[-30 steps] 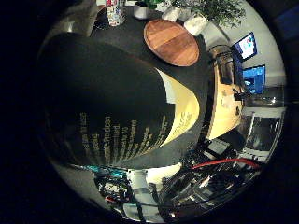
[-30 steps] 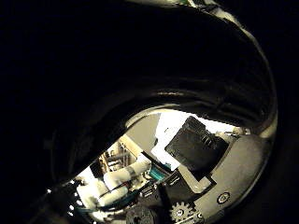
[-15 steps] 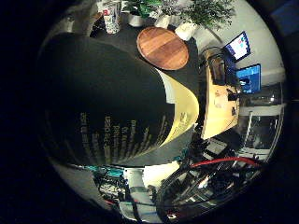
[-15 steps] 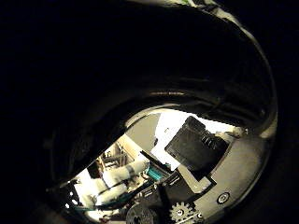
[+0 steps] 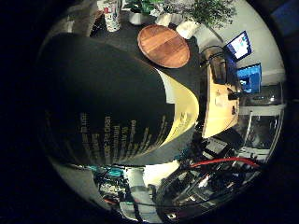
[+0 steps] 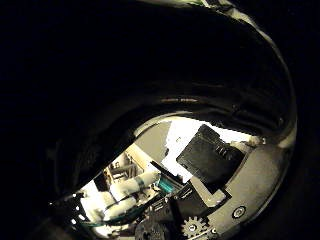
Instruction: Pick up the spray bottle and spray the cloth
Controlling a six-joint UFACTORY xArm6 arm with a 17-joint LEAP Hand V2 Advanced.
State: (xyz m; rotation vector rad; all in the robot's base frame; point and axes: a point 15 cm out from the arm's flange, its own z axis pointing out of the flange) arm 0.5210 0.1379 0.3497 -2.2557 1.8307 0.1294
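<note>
Vs 1 s ago, the little-finger view has shifted a bit: the round wooden board [image 5: 164, 45] and dark tabletop [image 5: 127, 39] sit lower in the picture, and the can [image 5: 111, 14] beside the plants [image 5: 205, 9] is partly cut off at the rim, so the camera moved; the bottle [image 5: 103, 98] fills the same share of the view as before, i.e. no slip against the palm. Thumb view is near unchanged. Little-finger view shows what the thumb view can't: bottle's black body w/ pale print and a yellow band [image 5: 184, 112] at one end, very close to the palm, plus the room behind, a desk [image 5: 217, 105] w/ monitors [image 5: 240, 44] well apart from the board. Thumb view shows the bottle only as a dark curved mass across most of the picture; below it, the hand [image 6: 215, 170], black and white parts w/ a small gear, close under the bottle's curve, and white fingers [image 6: 132, 186] lying side by side further off. Whether the fingers wrap the bottle or sit loose, can't tell from either view. Bottle's long axis runs from the broad dark end near the view's edge toward the yellow-banded end, which points toward the desk side; nozzle not visible. No cloth identifiable.
</note>
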